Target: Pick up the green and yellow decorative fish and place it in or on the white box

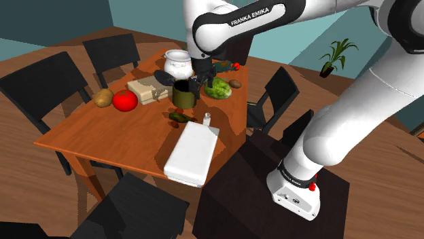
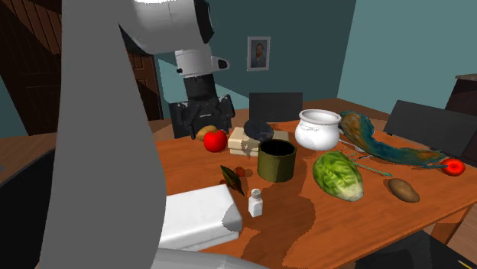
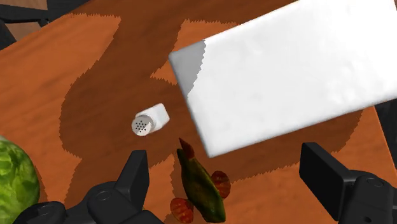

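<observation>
While fingers [image 3: 135,177] spread wide, fish [image 3: 201,188] lies between, untouched.

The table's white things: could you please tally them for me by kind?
Flat box: 1
Shaker: 1
Round pot: 1
Total: 3

The arm [image 1: 360,95] is glossy white, built of fat rounded tubular links, with dark grey bands at the joints. One dark band carries white lettering [image 1: 249,17], FRANKA EMIKA. A white flange [image 1: 292,183] near its base shows a small red knob [image 1: 313,186] and dark sockets. The gripper [image 3: 227,167] is all black, with blocky, chamfered fingers [image 3: 326,173]
</observation>
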Controlling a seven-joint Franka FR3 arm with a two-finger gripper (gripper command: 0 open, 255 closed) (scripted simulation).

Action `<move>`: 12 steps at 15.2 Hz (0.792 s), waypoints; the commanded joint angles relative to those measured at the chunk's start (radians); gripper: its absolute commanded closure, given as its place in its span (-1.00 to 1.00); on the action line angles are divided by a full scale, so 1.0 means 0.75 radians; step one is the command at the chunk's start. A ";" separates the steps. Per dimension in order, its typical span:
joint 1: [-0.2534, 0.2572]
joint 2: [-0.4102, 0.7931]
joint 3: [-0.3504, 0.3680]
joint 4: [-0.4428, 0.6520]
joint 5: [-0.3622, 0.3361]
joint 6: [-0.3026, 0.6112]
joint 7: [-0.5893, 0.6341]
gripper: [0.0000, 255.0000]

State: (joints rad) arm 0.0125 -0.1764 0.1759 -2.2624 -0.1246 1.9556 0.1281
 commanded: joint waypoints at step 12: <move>0.090 0.778 0.011 0.496 -0.446 0.016 0.289 -1.00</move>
State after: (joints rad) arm 0.0708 0.3574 0.1910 -1.9303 -0.4330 1.9737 0.3335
